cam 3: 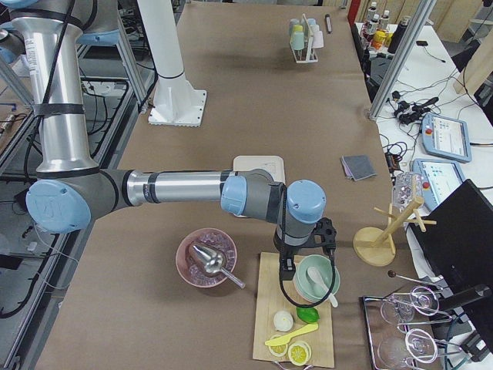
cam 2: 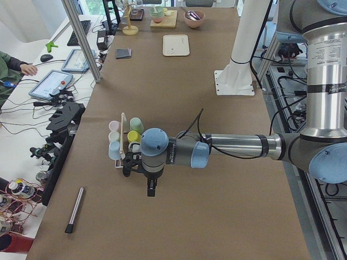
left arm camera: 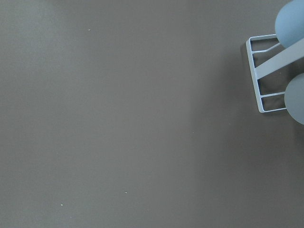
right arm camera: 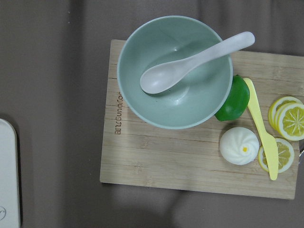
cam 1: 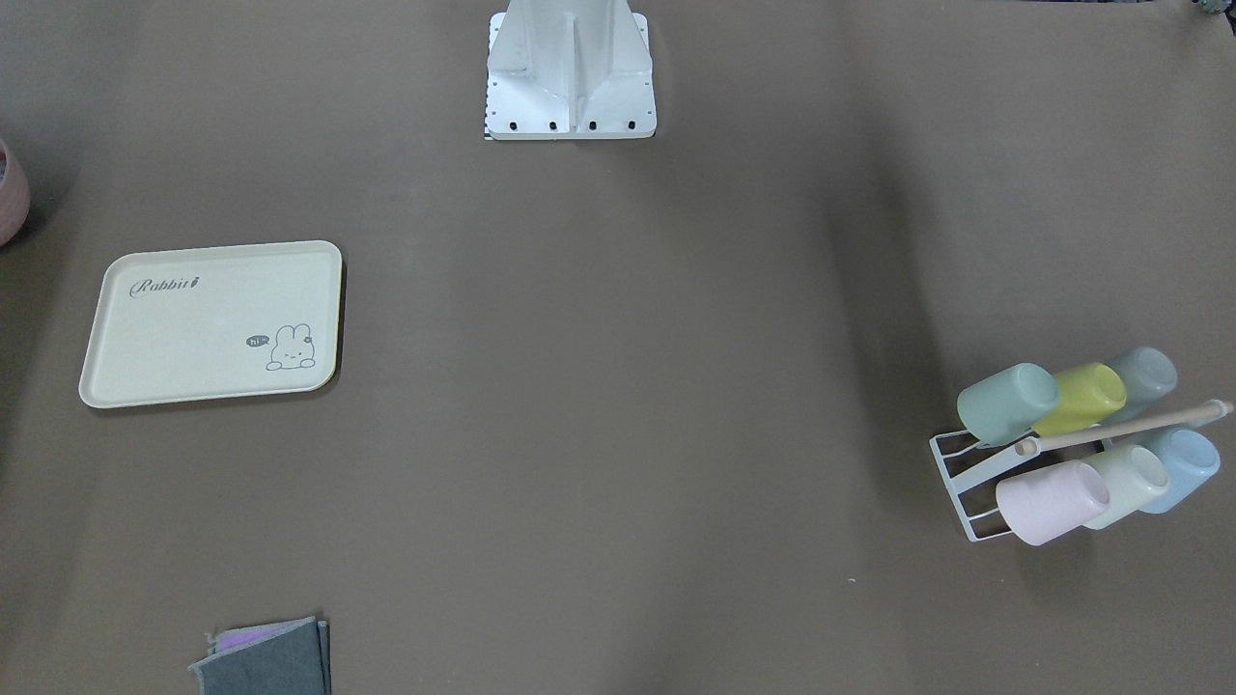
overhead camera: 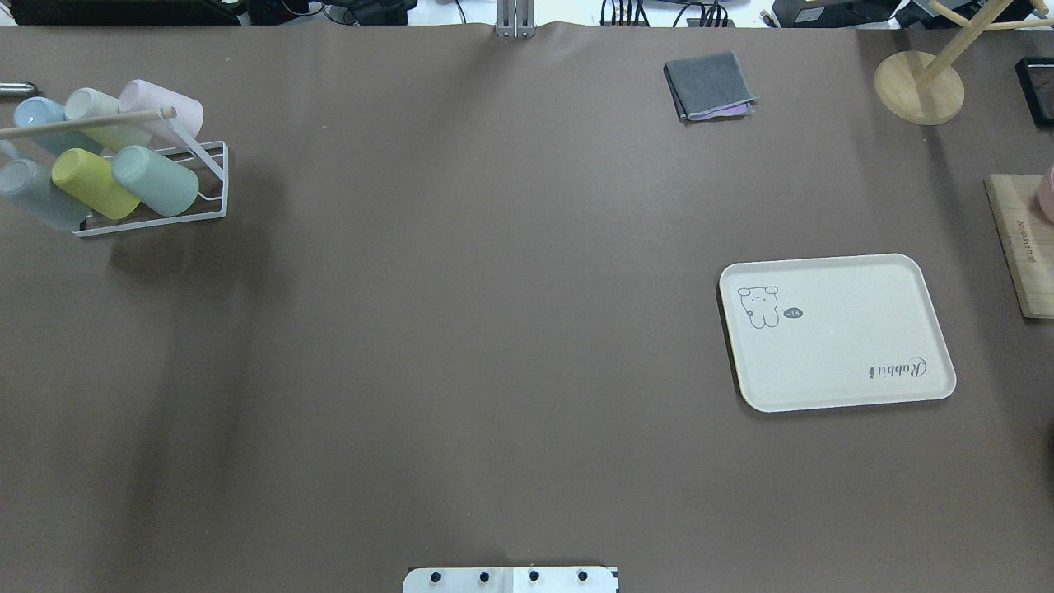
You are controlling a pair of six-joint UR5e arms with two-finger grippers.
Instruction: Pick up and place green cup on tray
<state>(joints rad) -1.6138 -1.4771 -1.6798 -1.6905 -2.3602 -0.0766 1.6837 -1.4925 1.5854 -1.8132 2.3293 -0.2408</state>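
Observation:
The green cup lies tilted on a white wire rack among other cups; it also shows in the overhead view and the left side view. The cream tray lies bare far across the table, as the overhead view shows. My left gripper hangs over the table just beside the rack's near end; I cannot tell if it is open. My right gripper hangs over a wooden board beside the tray; I cannot tell its state. Neither wrist view shows fingers.
Yellow, grey-blue, pink, pale whitish-green and light blue cups share the rack. A green bowl with spoon, a bun and lemon slices sit on the board. A folded grey cloth and wooden stand lie at the far edge.

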